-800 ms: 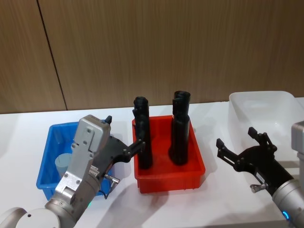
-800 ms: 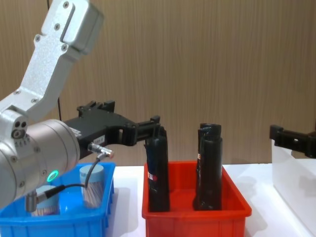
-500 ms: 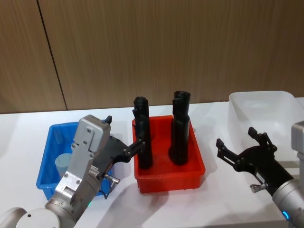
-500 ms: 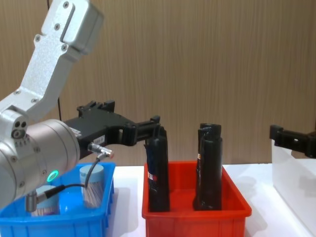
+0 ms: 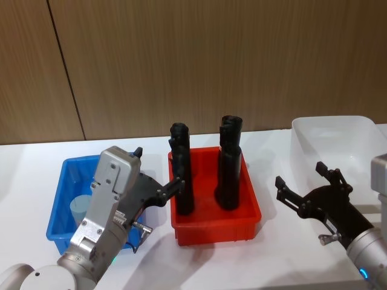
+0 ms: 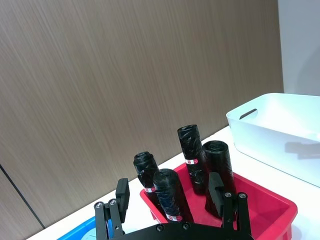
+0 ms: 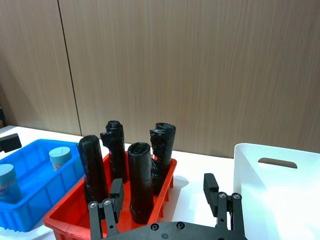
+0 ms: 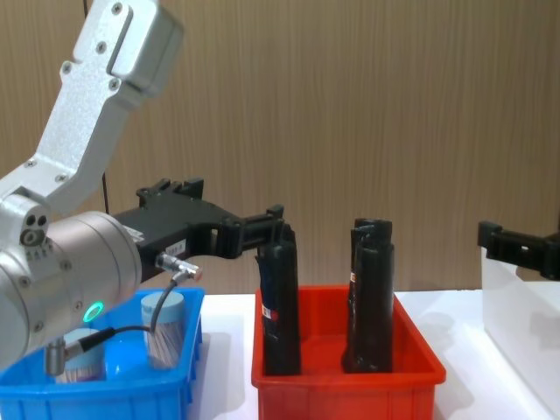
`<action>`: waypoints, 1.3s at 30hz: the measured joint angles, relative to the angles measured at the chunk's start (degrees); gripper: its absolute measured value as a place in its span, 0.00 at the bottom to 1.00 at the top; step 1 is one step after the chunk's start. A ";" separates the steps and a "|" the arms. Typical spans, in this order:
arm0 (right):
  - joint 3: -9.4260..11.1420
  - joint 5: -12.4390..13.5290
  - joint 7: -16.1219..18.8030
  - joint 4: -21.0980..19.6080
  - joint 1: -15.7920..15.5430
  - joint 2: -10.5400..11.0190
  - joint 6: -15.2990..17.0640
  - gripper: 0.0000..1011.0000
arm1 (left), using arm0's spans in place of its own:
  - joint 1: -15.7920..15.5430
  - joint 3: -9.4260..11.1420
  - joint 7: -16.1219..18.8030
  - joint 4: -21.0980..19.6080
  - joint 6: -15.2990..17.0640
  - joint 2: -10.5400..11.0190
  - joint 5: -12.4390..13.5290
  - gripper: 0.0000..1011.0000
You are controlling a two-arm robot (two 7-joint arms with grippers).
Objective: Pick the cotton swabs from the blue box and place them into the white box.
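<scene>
Two cotton swabs stand in the blue box, at 9 o'clock from the red bin of black bottles. The left gripper hovers at that box's 3 o'clock rim, fingers spread wide and empty, one tip close by a bottle. The right gripper, likewise spread and empty, hangs at 7 o'clock of the white box.

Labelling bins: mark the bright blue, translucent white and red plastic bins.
bright blue plastic bin (image 5: 58, 200), head view, left wall.
translucent white plastic bin (image 5: 302, 151), head view, left wall.
red plastic bin (image 5: 217, 233), head view, front wall.
</scene>
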 joint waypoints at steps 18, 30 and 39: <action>0.00 0.00 0.00 0.00 0.00 0.00 0.00 0.99 | -0.85 -0.23 -0.14 1.13 1.28 -0.66 0.35 0.99; 0.00 0.00 0.00 0.00 0.00 0.00 0.00 0.99 | -1.72 -0.85 4.03 2.07 6.73 -1.79 1.22 0.99; 0.00 0.00 0.00 0.00 0.00 0.00 0.00 0.99 | -1.81 -1.95 8.08 2.50 10.82 -2.12 -0.81 0.99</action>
